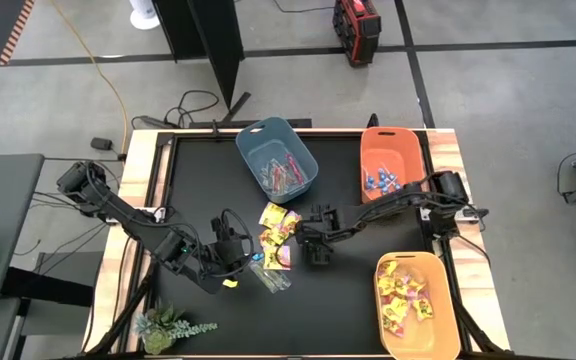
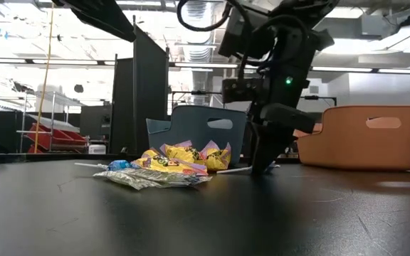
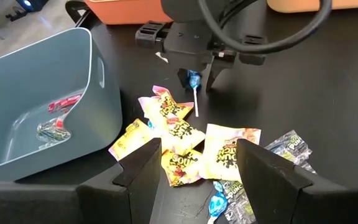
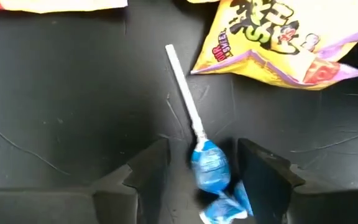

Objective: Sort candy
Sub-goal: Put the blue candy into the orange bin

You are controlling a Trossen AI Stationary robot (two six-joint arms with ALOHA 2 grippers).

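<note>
Both wrist views show the blue lollipop (image 4: 211, 167) between the right hand (image 4: 202, 171) fingers.

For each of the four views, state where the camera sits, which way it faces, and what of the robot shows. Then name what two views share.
High: above the table, straight down; both arms, left gripper, right gripper, three bins.
Low: at tabletop height, level across; the right arm drops beside the candy pile.
Left wrist: behind its own open fingers, facing the pile and the right gripper.
Right wrist: looking past its fingers onto a blue lollipop between them.
Shared: both wrist views show that lollipop.
</note>
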